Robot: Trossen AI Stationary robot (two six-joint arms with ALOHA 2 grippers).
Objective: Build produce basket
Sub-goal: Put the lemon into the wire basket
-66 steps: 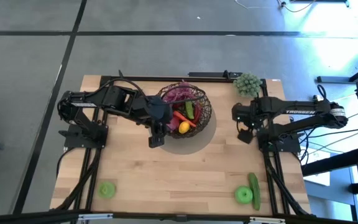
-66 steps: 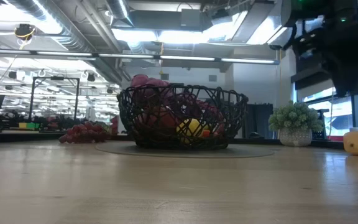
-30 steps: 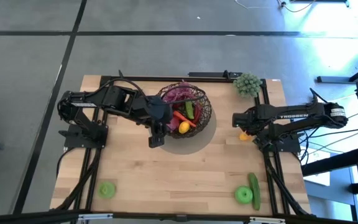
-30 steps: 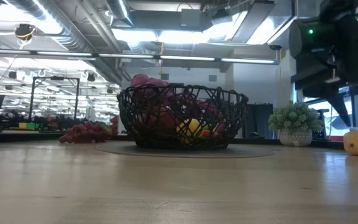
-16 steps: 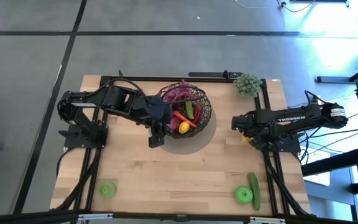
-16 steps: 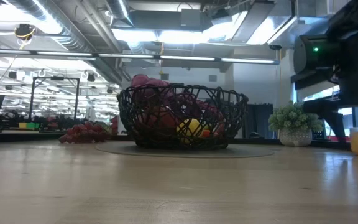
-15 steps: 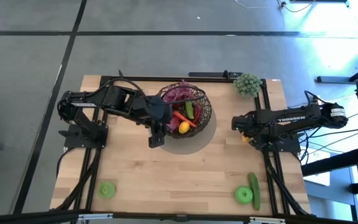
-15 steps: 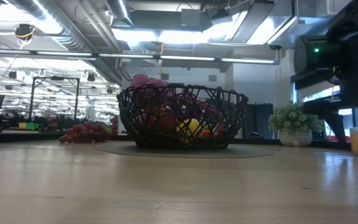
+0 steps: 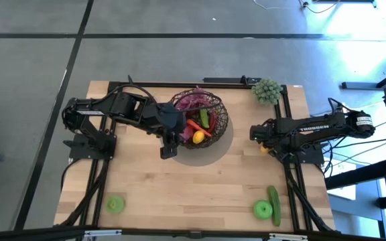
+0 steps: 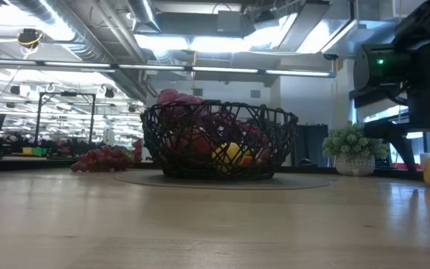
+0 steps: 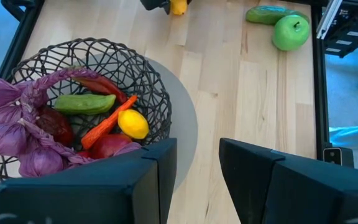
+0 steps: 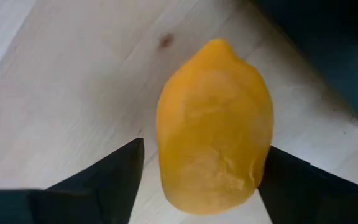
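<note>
I have the right gripper [image 12: 197, 180] low over the counter's [image 9: 200, 187] right side, jaws apart on either side of an orange-yellow lemon [image 12: 213, 124]; I cannot tell whether they touch it. The left gripper [image 11: 194, 168] hangs at the near rim of the basket [image 9: 200, 117], jaws apart and empty.

The counter is pale wood with dark rails along its edges. The basket sits on a grey round mat [image 11: 182, 127] toward the far middle. Beyond is an open hall with ceiling ducts and strip lights.

In the low view the lemon is cut off at the picture's edge. The basket's mesh hides part of its contents.

The basket holds purple pieces, a red chilli [image 11: 101, 86], cucumber [image 11: 82, 102], carrot [image 11: 107, 124] and a second lemon [image 11: 133, 124]. A green apple [image 9: 115, 204] lies near-left; another apple [image 9: 263, 209] and cucumber [image 9: 274, 203] lie near-right.
</note>
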